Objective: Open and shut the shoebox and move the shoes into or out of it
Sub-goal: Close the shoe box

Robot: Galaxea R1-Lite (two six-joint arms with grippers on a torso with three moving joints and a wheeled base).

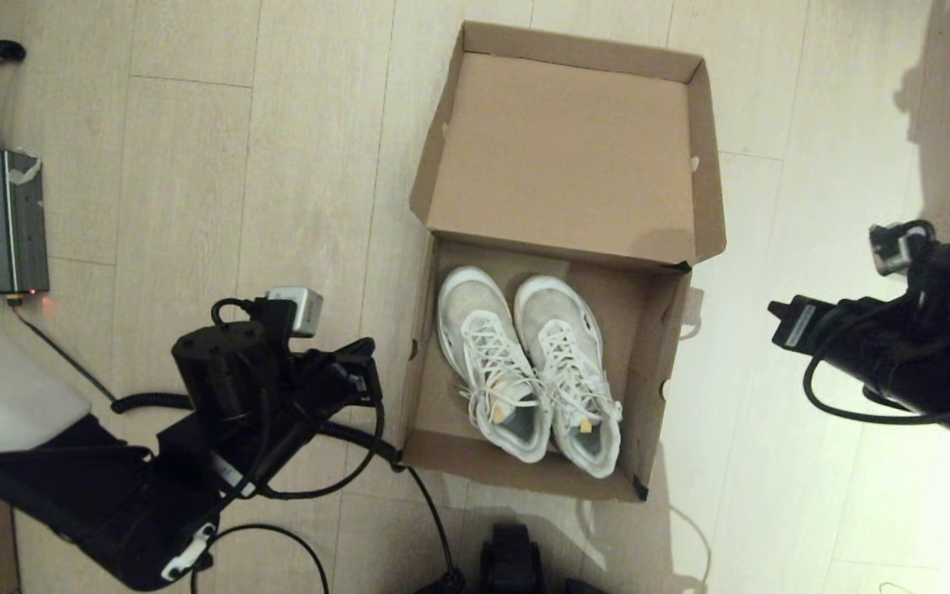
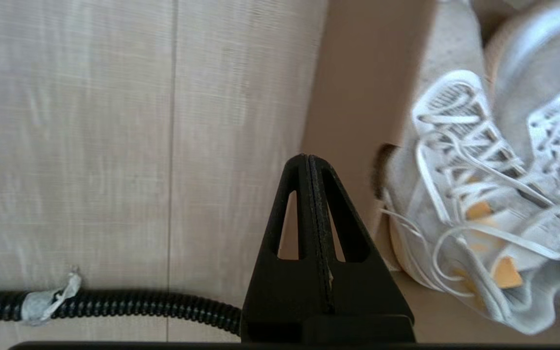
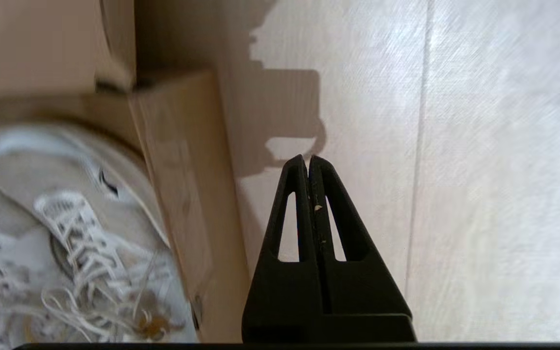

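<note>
Head view, pale wood-plank floor, open shoebox, shoes inside

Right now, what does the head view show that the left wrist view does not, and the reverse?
Only the head view shows the shoebox's open lid, the right arm beside the box, and a grey device on the floor. Only the left wrist view shows the left gripper with its jaws shut, over the floor beside the box. Both show the shoes side by side in the shoebox.
</note>
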